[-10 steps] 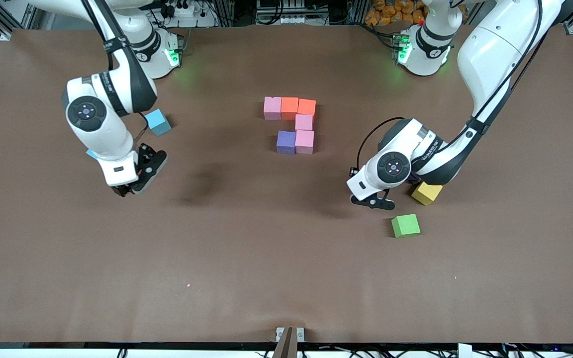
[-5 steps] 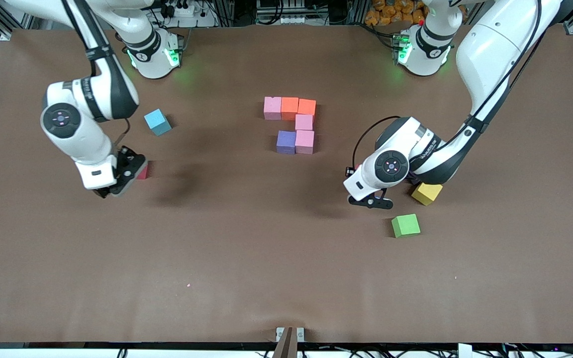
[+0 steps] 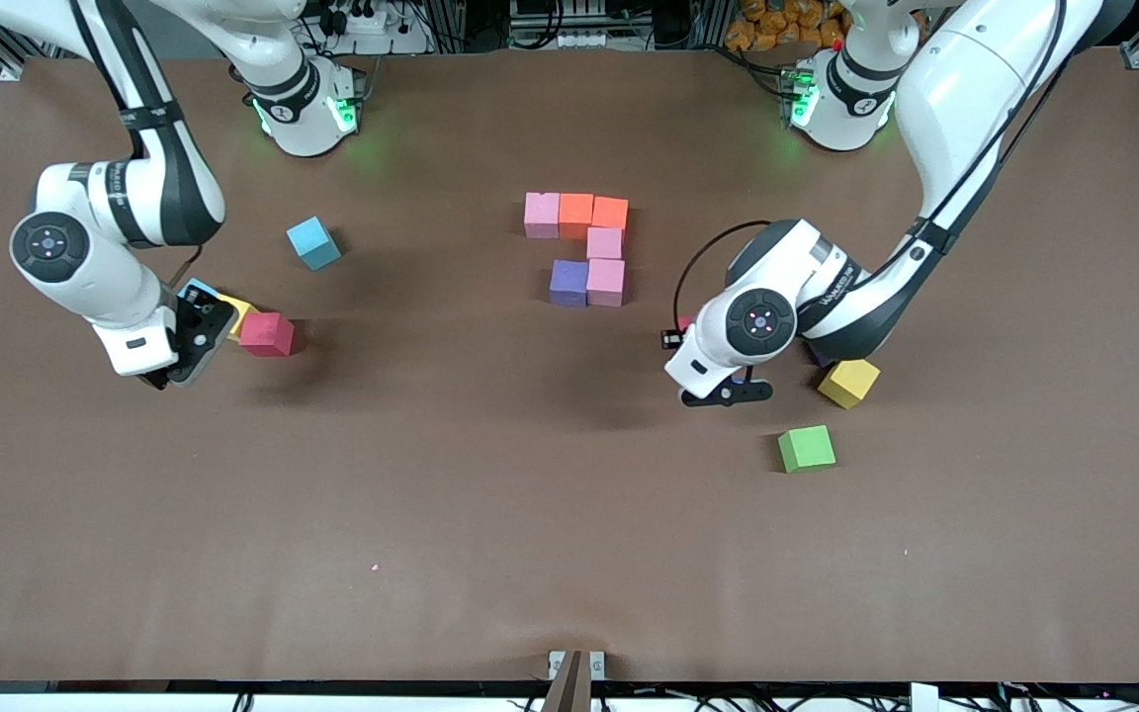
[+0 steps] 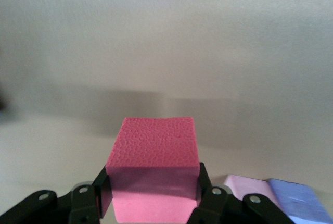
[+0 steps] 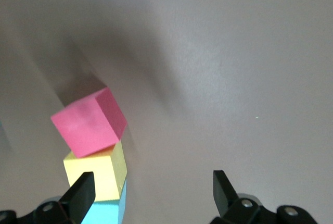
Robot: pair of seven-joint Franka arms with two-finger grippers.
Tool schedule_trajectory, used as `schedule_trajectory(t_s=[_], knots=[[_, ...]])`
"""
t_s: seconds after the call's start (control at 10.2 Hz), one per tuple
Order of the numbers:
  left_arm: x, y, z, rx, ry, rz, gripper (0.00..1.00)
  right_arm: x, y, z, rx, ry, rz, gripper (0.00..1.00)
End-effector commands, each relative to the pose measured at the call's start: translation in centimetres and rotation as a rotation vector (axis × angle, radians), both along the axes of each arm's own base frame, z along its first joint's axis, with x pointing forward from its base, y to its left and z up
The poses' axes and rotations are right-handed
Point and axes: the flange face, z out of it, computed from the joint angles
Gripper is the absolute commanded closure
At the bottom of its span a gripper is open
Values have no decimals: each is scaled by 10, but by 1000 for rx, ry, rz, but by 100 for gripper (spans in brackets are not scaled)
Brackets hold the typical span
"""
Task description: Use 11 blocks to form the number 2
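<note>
At the middle of the brown table (image 3: pixel 490 494), six blocks sit touching in a partial figure: a pink block (image 3: pixel 541 215), an orange block (image 3: pixel 575 214) and a second orange block (image 3: pixel 610 213) in a row; a smaller-looking pink block (image 3: pixel 604 242) just nearer the front camera under the last; then a purple block (image 3: pixel 569 282) beside another pink block (image 3: pixel 606 281).

The left tool (image 3: pixel 728 394) hangs above the table, between the figure and the loose blocks at the left arm's end. In the left wrist view its fingers (image 4: pixel 204 182) pinch a red block (image 4: pixel 154 174) on two sides; in the front view this block is hidden by the wrist. A yellow block (image 3: pixel 849 383) lies partly tucked under the left arm, and a green block (image 3: pixel 807 448) lies nearer the camera, apart from it.

The right tool (image 3: pixel 184 341) is spread wide and holds nothing, high above the table at the right arm's end. Just beside it is a red block (image 3: pixel 267 334), touching a second yellow block (image 5: pixel 99 172), mostly hidden in the front view. A light-blue cube (image 5: pixel 106 211) next to that is cut off in the right wrist view. Another light-blue cube (image 3: pixel 313 242) sits alone, farther from the camera.
</note>
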Motion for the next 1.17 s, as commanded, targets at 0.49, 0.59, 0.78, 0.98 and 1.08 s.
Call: schedule_trajectory(t_s=[0.49, 0.59, 0.78, 0.98, 1.08], knots=[[-54, -81, 41, 90, 110, 542, 36, -15, -13, -52, 113, 76, 337, 0], [-66, -103, 40, 100, 104, 640, 36, -16, -10, -56, 116, 59, 399, 0], [-83, -133, 39, 115, 99, 803, 36, -21, 1, -63, 120, 58, 436, 0], [-97, -149, 41, 153, 112, 926, 36, -26, 6, -70, 126, 75, 443, 0], [-103, -158, 41, 155, 119, 995, 36, -26, 7, -71, 126, 74, 449, 0]])
